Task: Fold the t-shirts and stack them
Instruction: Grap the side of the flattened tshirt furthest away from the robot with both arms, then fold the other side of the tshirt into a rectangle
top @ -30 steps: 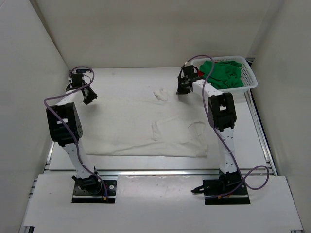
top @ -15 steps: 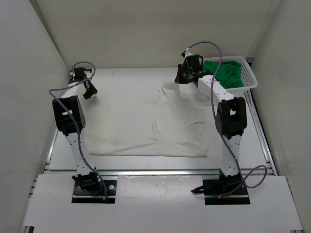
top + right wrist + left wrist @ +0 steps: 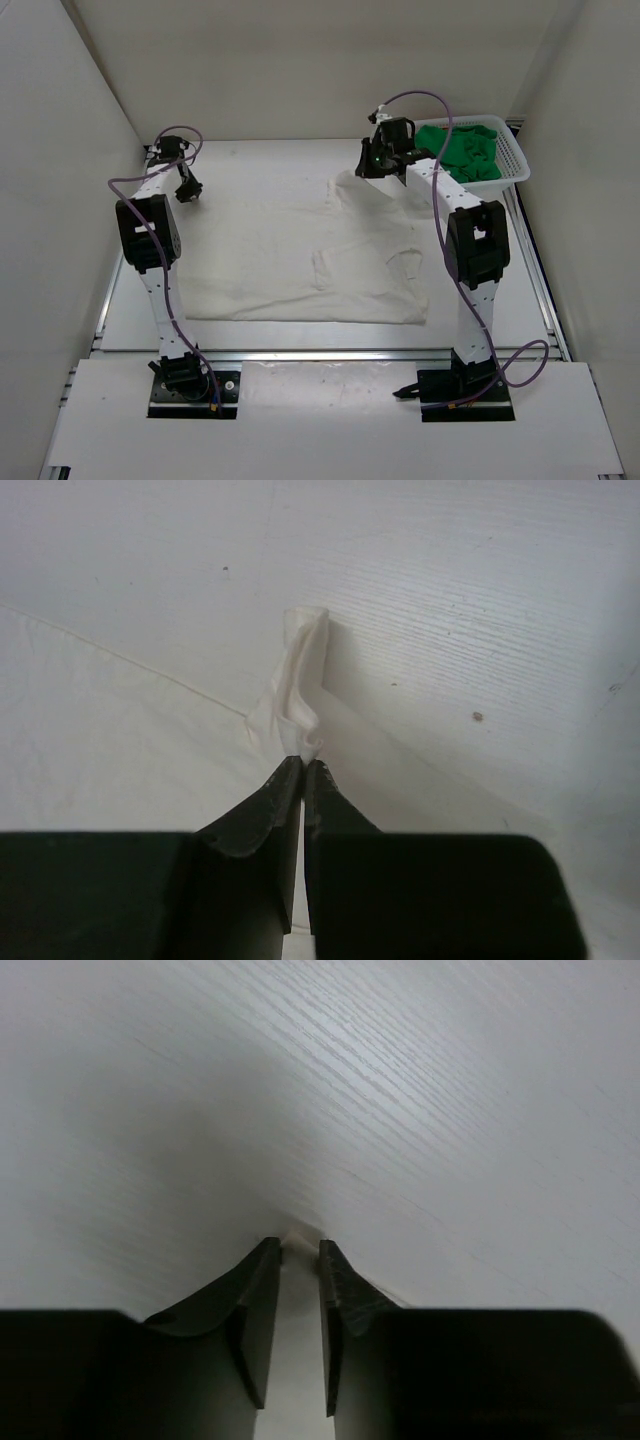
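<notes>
A cream-white t-shirt (image 3: 300, 250) lies spread flat across the middle of the table. My right gripper (image 3: 372, 168) is shut on its far right corner and holds it raised. In the right wrist view a twisted tuft of the cloth (image 3: 300, 680) sticks out past the closed jaws of that gripper (image 3: 303, 762). My left gripper (image 3: 185, 190) is down at the shirt's far left corner. Its jaws (image 3: 298, 1245) stand a narrow gap apart, with a bit of cream cloth (image 3: 297, 1231) at the tips. A green t-shirt (image 3: 462, 150) lies bunched in the basket. The red one is hidden.
The white mesh basket (image 3: 512, 165) stands at the far right corner, just right of the right arm. White walls close in the table on the left, back and right. Both arm bases are bolted at the near edge.
My right gripper has lifted the shirt's far right corner and drawn it back and slightly left. My left gripper has come down to the far left corner and its jaws have narrowed.
</notes>
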Controlling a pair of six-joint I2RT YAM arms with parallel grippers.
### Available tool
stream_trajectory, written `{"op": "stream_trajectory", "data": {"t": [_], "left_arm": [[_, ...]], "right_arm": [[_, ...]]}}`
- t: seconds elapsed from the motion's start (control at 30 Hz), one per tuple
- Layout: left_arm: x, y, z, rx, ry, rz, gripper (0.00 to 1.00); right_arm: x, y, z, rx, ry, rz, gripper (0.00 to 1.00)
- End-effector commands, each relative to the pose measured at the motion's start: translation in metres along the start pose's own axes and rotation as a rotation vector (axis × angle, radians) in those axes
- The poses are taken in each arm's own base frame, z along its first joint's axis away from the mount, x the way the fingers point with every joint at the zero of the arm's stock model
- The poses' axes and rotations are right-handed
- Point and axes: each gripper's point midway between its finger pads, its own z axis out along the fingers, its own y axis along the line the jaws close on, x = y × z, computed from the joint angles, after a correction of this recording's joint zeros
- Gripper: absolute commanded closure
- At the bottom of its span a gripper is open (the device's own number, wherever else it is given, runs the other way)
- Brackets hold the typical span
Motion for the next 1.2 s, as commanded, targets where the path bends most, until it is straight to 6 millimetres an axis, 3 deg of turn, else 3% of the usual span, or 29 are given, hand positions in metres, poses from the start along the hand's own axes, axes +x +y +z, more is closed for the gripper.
{"op": "stream_trajectory", "data": {"t": [0.0, 0.13, 0.37, 0.43, 0.5, 0.53, 0.6, 0.73, 0.77, 0.8, 0.83, 0.87, 0.97, 1.03, 1.07, 1.13, 1.17], "left_arm": [[-0.007, 0.007, -0.005, -0.019, -0.014, 0.006, 0.69], [-0.005, 0.005, -0.003, -0.02, -0.011, 0.012, 0.72], [-0.014, -0.005, -0.006, -0.003, -0.028, 0.007, 1.0], [-0.019, -0.008, -0.02, 0.013, -0.048, 0.007, 1.0], [-0.022, -0.013, -0.032, 0.046, -0.072, -0.007, 1.0], [-0.013, -0.01, -0.032, 0.05, -0.057, -0.009, 1.0], [-0.028, -0.015, -0.057, 0.095, -0.121, -0.034, 1.0], [-0.029, -0.017, -0.09, 0.143, -0.151, -0.05, 1.0], [-0.018, -0.019, -0.089, 0.158, -0.124, -0.055, 1.0], [-0.022, -0.017, -0.099, 0.173, -0.144, -0.069, 1.0], [-0.021, -0.017, -0.109, 0.195, -0.156, -0.074, 1.0], [-0.013, -0.011, -0.108, 0.188, -0.142, -0.079, 1.0], [-0.007, 0.001, -0.127, 0.182, -0.149, -0.084, 1.0], [-0.006, 0.008, -0.135, 0.195, -0.162, -0.095, 1.0], [-0.004, 0.013, -0.141, 0.197, -0.173, -0.104, 1.0], [0.0, 0.024, -0.147, 0.187, -0.181, -0.12, 1.0], [0.008, 0.027, -0.15, 0.186, -0.172, -0.126, 1.0]], "right_arm": [[-0.039, 0.013, -0.028, -0.033, -0.116, -0.027, 1.0], [-0.044, 0.016, -0.038, -0.041, -0.139, -0.028, 1.0], [-0.055, 0.022, -0.056, -0.045, -0.179, -0.021, 1.0], [-0.059, 0.023, -0.065, -0.049, -0.191, -0.007, 1.0], [-0.048, 0.024, -0.072, -0.057, -0.176, 0.03, 1.0], [-0.053, 0.026, -0.081, -0.059, -0.198, 0.03, 1.0], [-0.04, 0.028, -0.094, -0.06, -0.205, 0.072, 1.0], [-0.021, 0.033, -0.127, -0.05, -0.224, 0.077, 1.0], [-0.005, 0.03, -0.126, -0.038, -0.196, 0.085, 1.0], [0.001, 0.03, -0.135, -0.031, -0.203, 0.094, 1.0], [-0.001, 0.038, -0.149, -0.049, -0.231, 0.089, 1.0], [0.017, 0.034, -0.146, -0.037, -0.195, 0.095, 1.0], [0.034, 0.042, -0.174, -0.037, -0.221, 0.075, 1.0], [0.061, 0.043, -0.179, -0.032, -0.192, 0.066, 1.0], [0.062, 0.045, -0.189, -0.034, -0.209, 0.062, 1.0], [0.089, 0.045, -0.194, -0.029, -0.179, 0.053, 1.0], [0.091, 0.048, -0.2, -0.036, -0.193, 0.045, 1.0]]}}
